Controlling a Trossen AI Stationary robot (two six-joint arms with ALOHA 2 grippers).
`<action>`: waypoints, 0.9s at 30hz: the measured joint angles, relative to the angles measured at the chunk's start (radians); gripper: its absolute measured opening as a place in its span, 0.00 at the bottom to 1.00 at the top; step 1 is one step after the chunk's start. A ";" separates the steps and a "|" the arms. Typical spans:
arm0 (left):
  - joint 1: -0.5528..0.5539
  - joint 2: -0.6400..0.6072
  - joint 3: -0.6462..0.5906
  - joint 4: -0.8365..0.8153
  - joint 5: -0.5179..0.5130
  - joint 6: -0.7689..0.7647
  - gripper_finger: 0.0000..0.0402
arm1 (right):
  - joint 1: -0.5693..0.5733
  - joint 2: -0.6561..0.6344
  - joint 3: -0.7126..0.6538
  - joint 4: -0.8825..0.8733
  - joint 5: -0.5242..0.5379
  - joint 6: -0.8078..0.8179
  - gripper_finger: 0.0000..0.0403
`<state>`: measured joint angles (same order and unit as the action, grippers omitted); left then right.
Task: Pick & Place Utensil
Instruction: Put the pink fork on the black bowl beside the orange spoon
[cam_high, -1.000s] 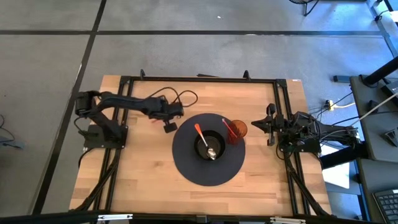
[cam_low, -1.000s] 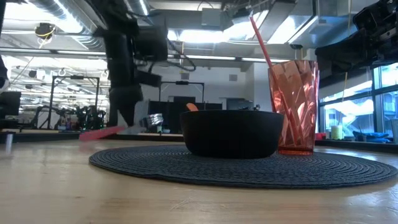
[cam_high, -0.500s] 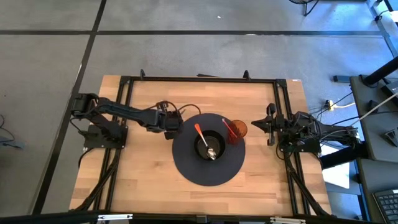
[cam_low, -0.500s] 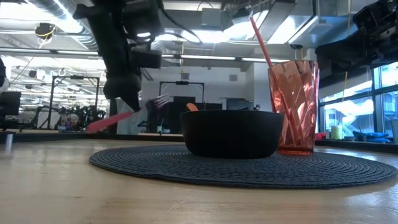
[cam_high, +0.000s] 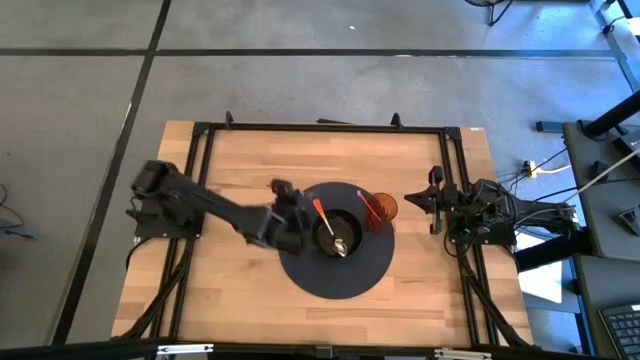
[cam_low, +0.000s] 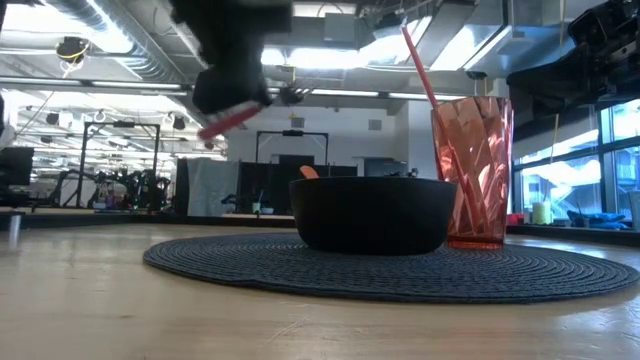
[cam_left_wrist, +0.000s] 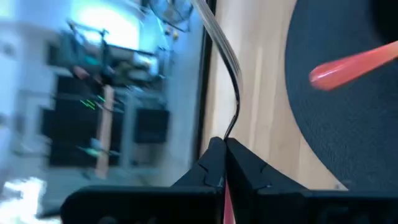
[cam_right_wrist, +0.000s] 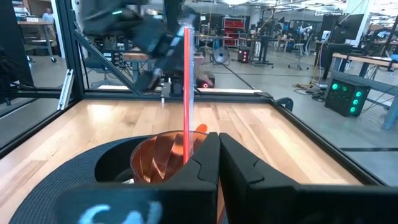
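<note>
One gripper (cam_high: 290, 215), the left, pinches a red fork (cam_low: 235, 115) above the mat just beside the bowl (cam_high: 337, 234); right gripper (cam_high: 432, 200) pressed together beyond the cup (cam_high: 380, 210).

Bowl (cam_high: 337, 234) on mat (cam_high: 335, 275); cup (cam_high: 382, 209) right.

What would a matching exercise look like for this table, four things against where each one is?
Things:
1. spoon
2. straw
3. left claw
4. right claw

Places:
A. waiting at the table's right edge, beside the placemat
B. standing in the orange tumbler
C. lying in the black bowl
D. above the placemat's left edge, holding a pink-handled fork

Pairs: 1-C, 2-B, 3-D, 4-A
</note>
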<state>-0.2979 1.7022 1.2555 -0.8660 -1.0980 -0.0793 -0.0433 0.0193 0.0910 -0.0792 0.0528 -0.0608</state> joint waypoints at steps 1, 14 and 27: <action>-0.021 0.043 0.051 -0.055 -0.022 -0.008 0.00 | 0.000 0.000 0.000 0.000 0.000 0.000 0.01; -0.092 0.515 0.613 -0.671 0.097 -0.163 0.00 | 0.000 0.000 0.000 -0.004 -0.001 0.005 0.01; -0.102 0.602 0.730 -0.705 -0.148 -0.028 0.00 | 0.001 0.006 0.000 -0.013 -0.020 0.003 0.01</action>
<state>-0.4000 2.3043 1.9856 -1.5713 -1.2465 -0.1077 -0.0425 0.0250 0.0910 -0.0917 0.0333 -0.0579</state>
